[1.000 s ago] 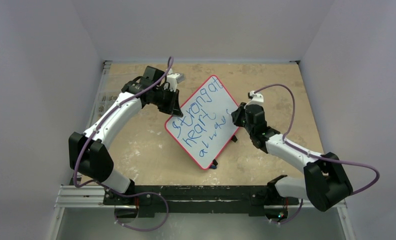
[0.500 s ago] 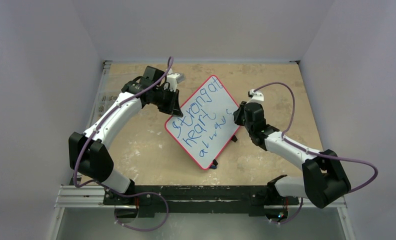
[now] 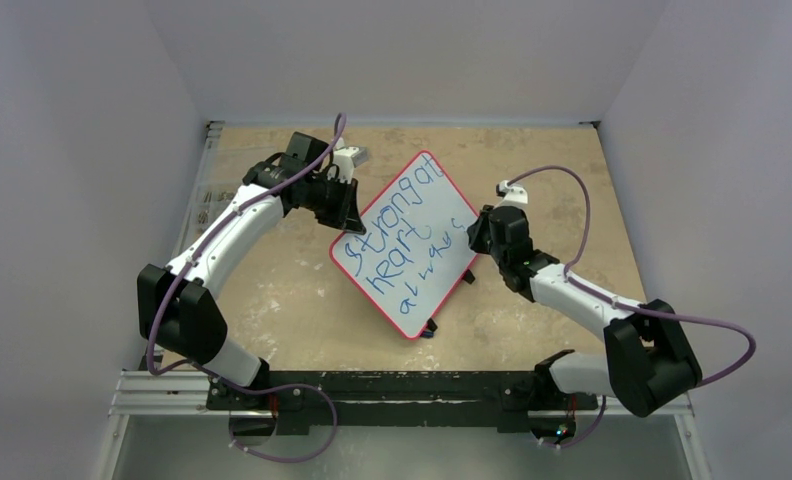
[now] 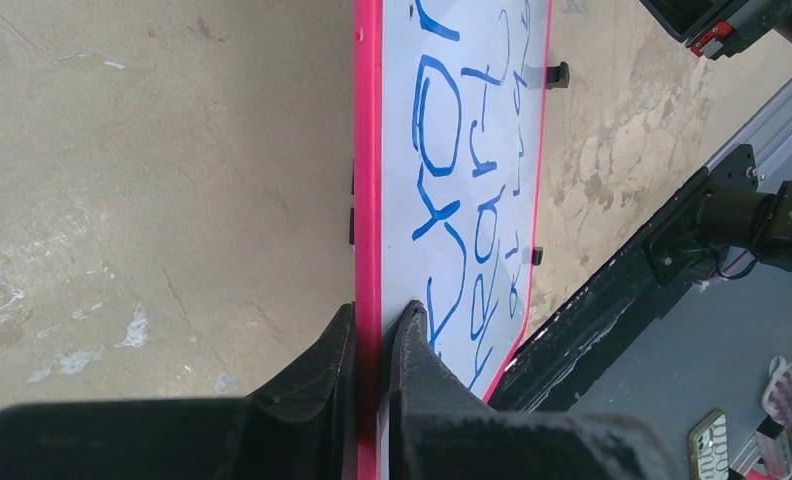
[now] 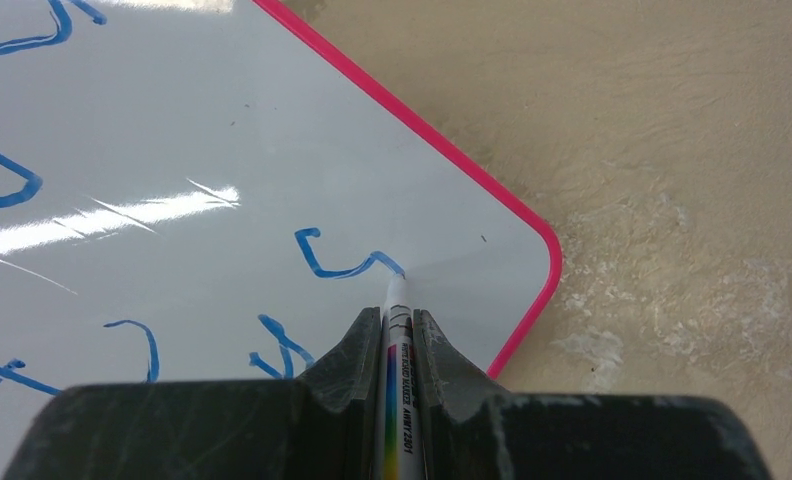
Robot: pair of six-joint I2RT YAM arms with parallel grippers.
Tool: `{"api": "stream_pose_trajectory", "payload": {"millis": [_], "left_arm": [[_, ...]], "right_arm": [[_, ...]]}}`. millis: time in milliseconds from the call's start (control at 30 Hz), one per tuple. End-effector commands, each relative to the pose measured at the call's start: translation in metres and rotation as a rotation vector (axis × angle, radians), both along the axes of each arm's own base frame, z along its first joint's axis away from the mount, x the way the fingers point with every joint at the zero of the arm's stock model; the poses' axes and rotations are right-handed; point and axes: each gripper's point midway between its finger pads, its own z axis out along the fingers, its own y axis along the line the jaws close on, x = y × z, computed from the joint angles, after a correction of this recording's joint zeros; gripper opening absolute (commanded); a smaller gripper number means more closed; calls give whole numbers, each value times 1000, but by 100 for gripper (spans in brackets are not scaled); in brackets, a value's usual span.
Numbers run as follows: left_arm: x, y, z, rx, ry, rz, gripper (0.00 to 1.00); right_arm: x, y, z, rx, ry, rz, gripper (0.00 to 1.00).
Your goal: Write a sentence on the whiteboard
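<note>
Here, my left tool (image 4: pixel 374 325) pinches the whiteboard (image 4: pixel 397 120) frame. My right tool (image 5: pixel 397 335) grips a marker (image 5: pixel 396 300), tip touching the sentence (image 5: pixel 337 272).

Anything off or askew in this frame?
Nothing spilled or damaged. Only the whiteboard sits diagonal to the table edges, its pink frame clamped by the left gripper, while the right gripper presses a marker tip near a corner.

The whiteboard (image 5: pixel 172 150) is smooth and very shiny, with bright streaks of light on it. Its pink frame (image 4: pixel 367 150) looks like smooth plastic. The tabletop (image 4: pixel 122 150) is dull, rough and sandy, with pale scuffs. The left claw (image 4: pixel 377 310) and right claw (image 5: pixel 394 315) look like dull, grainy black plastic. The marker (image 5: pixel 400 400) is smooth.
</note>
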Motion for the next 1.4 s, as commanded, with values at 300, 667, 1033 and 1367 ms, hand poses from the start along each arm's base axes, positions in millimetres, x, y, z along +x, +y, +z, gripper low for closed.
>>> {"api": "stream_pose_trajectory", "payload": {"millis": [300,667,1033,1367], "left_arm": [[19,69,-24,370,-97,80,0],[18,71,-23,378,-101,82,0],[3,55,-13,327,-90,67,0],[-27,54,-5,255,-57,74,0]], "right_arm": [[-39,38,-20,70,155,238,0],[-41,31,78,109,-24,237,0],[-52,7,147,152,-212,148,0],[-52,5,135,159,-212,133,0]]}}
